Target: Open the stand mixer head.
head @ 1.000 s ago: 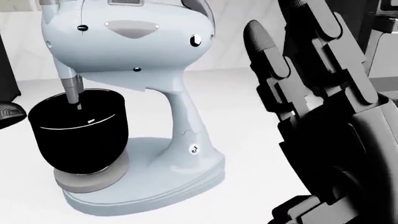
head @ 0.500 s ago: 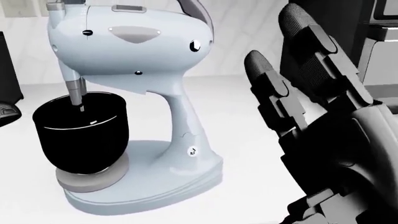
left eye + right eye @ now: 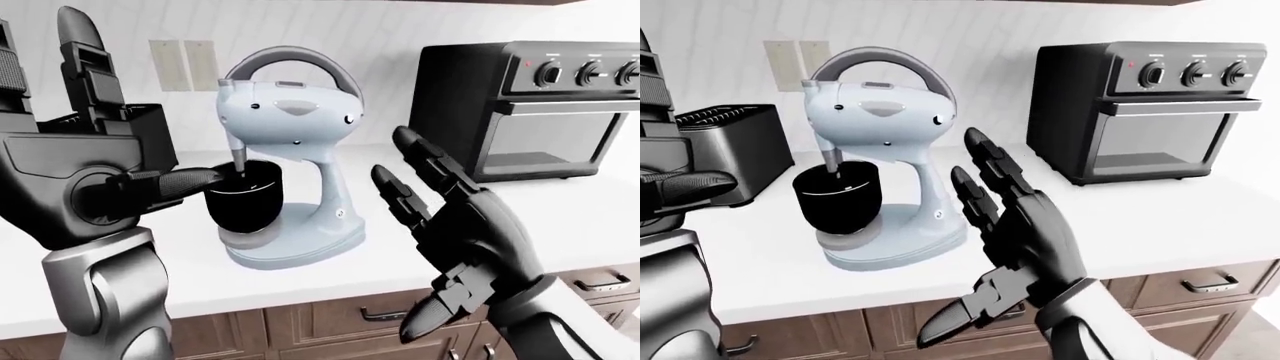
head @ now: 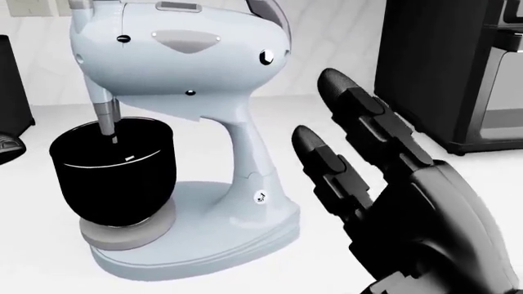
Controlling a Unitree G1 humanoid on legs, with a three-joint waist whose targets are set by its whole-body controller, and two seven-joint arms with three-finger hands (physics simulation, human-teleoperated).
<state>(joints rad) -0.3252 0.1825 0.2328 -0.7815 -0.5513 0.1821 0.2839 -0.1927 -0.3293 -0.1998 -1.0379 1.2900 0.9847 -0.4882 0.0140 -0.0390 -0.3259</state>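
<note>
A pale blue stand mixer [image 3: 300, 120] stands on the white counter [image 3: 1200, 217]. A grey arched handle runs over its head. The head sits low, and its metal shaft [image 4: 106, 113] reaches into the black bowl [image 4: 114, 177]. My right hand [image 4: 368, 177] is open just right of the mixer's neck, palm toward it and fingers stretched out, touching nothing. In the left-eye view my left hand [image 3: 100, 150] is raised at the left, open, fingers pointing up. Its thumb [image 3: 185, 182] points toward the bowl and holds nothing.
A black toaster oven [image 3: 530, 105] stands on the counter to the right of the mixer. A black toaster [image 3: 730, 142] sits to its left, against the wall. Wall plates [image 3: 185, 64] are behind the mixer. Wooden drawers [image 3: 600, 281] run under the counter edge.
In the head view my right hand has dropped lower and swung left toward the mixer's neck. The view itself has shifted slightly, so the mixer sits a little lower and further right.
</note>
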